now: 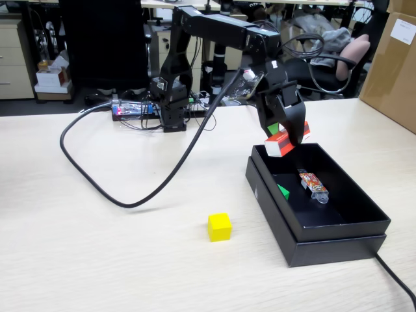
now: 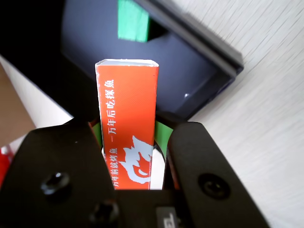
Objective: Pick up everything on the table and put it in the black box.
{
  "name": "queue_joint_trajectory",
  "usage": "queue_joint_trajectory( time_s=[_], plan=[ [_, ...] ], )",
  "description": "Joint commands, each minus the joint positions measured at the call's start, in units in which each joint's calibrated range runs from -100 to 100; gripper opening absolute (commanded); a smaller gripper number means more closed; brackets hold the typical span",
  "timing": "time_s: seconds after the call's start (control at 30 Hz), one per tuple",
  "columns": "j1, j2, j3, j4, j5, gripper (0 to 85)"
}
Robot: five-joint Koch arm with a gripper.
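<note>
1. Left of the scene in the fixed view: a yellow cube (image 1: 220,227) sits alone on the pale counter (image 1: 97,260), near the front, just left of the black box (image 1: 338,242).
2. Centre: the end effector (image 1: 284,134) is clenched on a red carton (image 1: 286,142), hanging over the box's far left corner.
3. Right: inside the box lie a green cube (image 1: 283,192) by the left wall and a colourful wrapped packet (image 1: 313,184).
4. Step in hand, by my reading: delivering the carton. Next it should travel slightly right over the box floor, then release, leaving the yellow cube to collect.
</note>
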Motion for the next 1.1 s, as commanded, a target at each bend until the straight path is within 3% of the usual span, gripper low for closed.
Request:
queue_joint_trajectory(
  time_s=[0.0, 0.33, 0.43, 0.53, 0.63, 0.8, 1.07],
  plan=[
    [0.2, 4.0, 7.6, 1.1, 0.0, 1.1],
    [-1.5, 10.7, 2.6, 4.9, 0.1, 1.9],
    [-1.6, 10.5, 0.0, 5.4, -0.4, 13.2],
    [-1.7, 10.5, -1.0, 5.4, -0.6, 14.2],
    [-1.7, 9.8, -1.8, 5.4, -0.9, 27.5],
    [-1.7, 7.1, -1.9, 5.4, -0.9, 39.2],
    [-1.3, -12.8, -0.5, 4.1, -0.9, 41.6]
  ],
)
